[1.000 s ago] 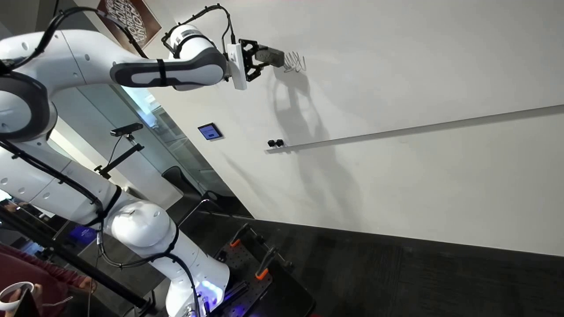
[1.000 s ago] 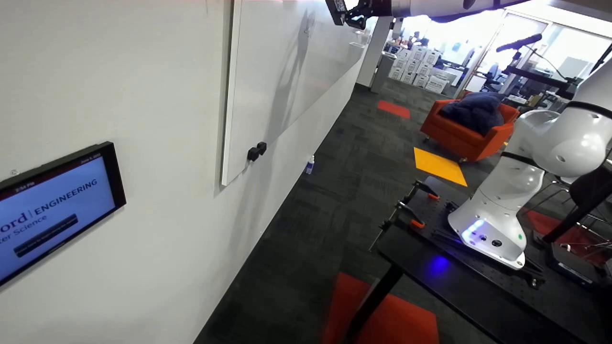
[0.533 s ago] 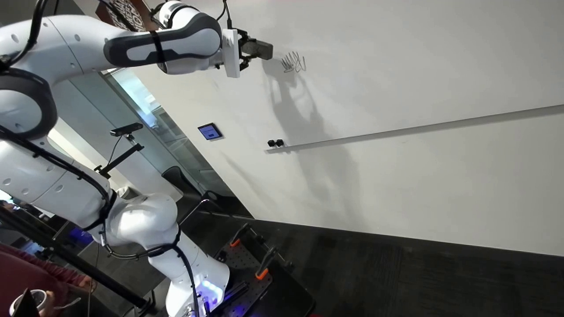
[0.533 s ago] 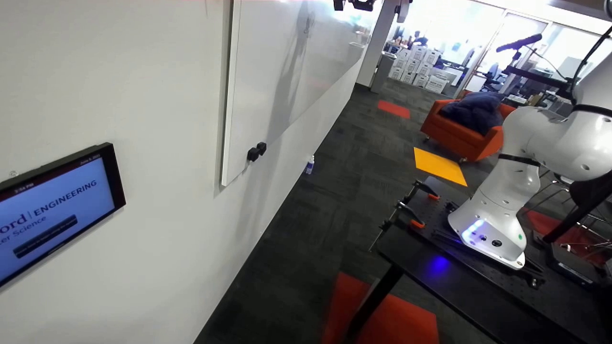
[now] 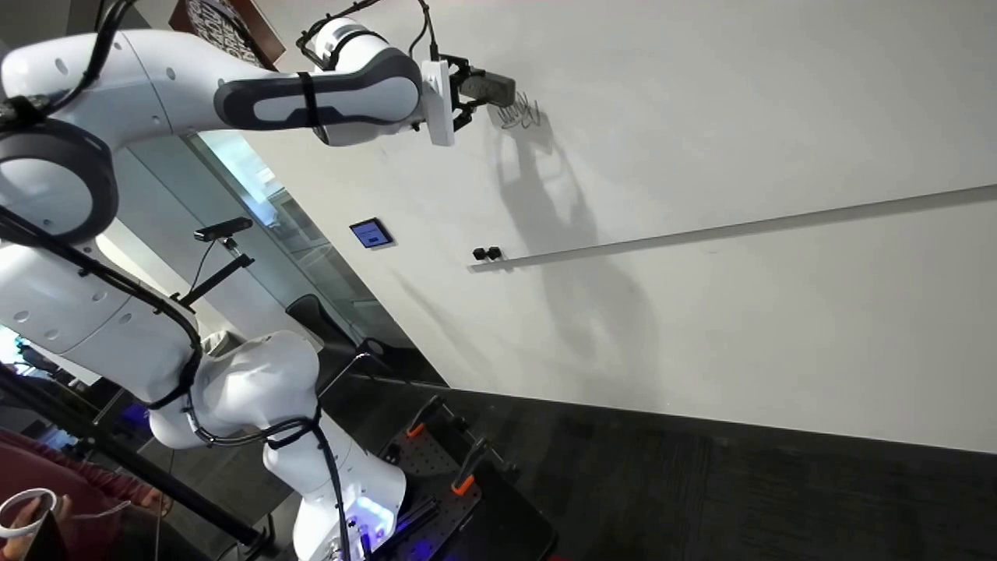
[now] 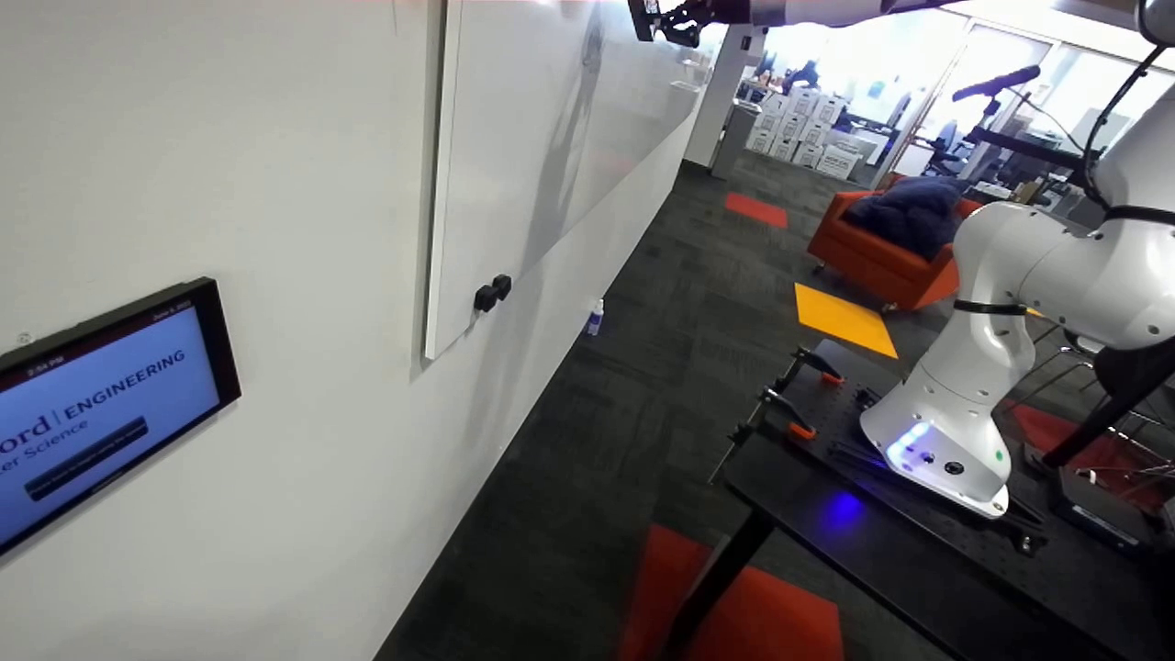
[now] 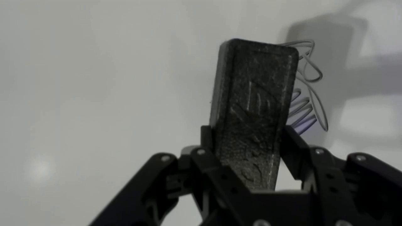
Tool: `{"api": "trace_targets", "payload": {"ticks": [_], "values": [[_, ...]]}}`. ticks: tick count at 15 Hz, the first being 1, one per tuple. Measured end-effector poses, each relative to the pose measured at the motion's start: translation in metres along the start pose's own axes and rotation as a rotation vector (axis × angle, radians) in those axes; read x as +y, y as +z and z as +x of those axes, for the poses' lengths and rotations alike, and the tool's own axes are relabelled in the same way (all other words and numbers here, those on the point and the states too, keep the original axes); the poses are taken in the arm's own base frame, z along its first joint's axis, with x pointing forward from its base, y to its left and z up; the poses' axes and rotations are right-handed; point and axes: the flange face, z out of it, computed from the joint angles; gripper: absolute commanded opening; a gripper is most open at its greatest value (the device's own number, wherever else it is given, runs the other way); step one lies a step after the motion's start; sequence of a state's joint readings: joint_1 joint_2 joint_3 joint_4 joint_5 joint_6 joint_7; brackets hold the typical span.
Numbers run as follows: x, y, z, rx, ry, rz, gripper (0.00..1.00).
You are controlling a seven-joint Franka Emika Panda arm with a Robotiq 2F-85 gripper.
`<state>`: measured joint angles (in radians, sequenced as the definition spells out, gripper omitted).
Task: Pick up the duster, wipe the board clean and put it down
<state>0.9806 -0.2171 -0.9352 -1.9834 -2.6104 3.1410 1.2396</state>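
Observation:
In the wrist view the duster point(image 7: 257, 88), a dark grey-black block with carved marks, sticks out past my gripper point(image 7: 246, 142), which is shut on its two long sides. Behind it is the white board point(image 7: 110, 94), with looping grey scribbles point(image 7: 314, 81) showing at the duster's right edge; part of them is hidden behind the block. An exterior view has the duster point(image 5: 492, 89) just left of the same scribbles point(image 5: 522, 114). Its shadow falls on the board apart from it, so the block looks to stand off the surface. My gripper point(image 6: 681, 24) shows at the top of an exterior view.
Along the board's lower edge runs a grey ledge point(image 5: 740, 224); two small black blocks point(image 6: 493, 292) sit at its end. A wall screen point(image 6: 110, 404) hangs beside the board. The arm stands on a black table point(image 6: 844, 514) with clamps. A person point(image 5: 70, 487) with a cup is at the lower left.
The gripper with the duster first drew up and left, away from the scribbles, then came back to the right and slightly down. The duster has stayed gripped throughout. The scribbles look the same.

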Motion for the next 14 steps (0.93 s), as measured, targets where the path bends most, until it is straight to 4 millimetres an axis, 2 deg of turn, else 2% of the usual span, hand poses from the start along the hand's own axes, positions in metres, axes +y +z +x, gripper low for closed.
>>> {"api": "trace_targets", "payload": {"ticks": [10, 14], "values": [[0.005, 0.005, -0.010, 0.006, -0.024, 0.025, 0.31], [0.002, 0.012, -0.013, 0.031, -0.038, 0.042, 0.31]]}}
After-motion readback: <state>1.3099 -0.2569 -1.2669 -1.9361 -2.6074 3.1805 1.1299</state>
